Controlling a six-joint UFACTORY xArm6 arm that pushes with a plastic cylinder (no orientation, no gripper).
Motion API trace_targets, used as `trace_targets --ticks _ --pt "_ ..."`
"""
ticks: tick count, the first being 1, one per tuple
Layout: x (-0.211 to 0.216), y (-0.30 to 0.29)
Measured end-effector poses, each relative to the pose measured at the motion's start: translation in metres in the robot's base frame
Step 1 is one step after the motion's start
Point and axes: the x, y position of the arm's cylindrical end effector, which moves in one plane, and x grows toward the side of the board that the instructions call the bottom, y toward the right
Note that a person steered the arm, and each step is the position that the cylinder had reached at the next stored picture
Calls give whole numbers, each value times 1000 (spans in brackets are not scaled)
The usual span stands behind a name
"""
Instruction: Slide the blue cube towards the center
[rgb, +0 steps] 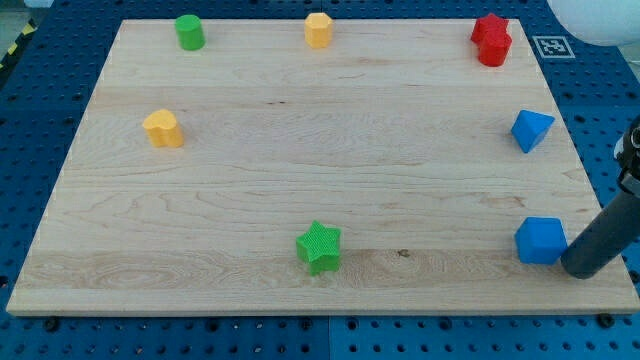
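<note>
The blue cube (541, 240) sits near the board's right edge, low in the view. My tip (580, 268) is just to the right of it and slightly below, close to or touching its right side. The rod rises from there to the view's right edge. The wooden board (330, 170) fills most of the view.
A blue triangular block (531, 130) lies on the right edge above the cube. A red star-like block (492, 40) is at the top right. A yellow hexagonal block (318, 30) and a green cylinder (189, 32) are at the top. A yellow block (163, 129) is at the left. A green star (319, 247) is at the bottom middle.
</note>
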Motion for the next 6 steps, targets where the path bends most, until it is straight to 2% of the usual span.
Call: trace_targets --ticks 3,5,6 --pt "-20 -33" --pt "-43 -88" --pt "-67 -119"
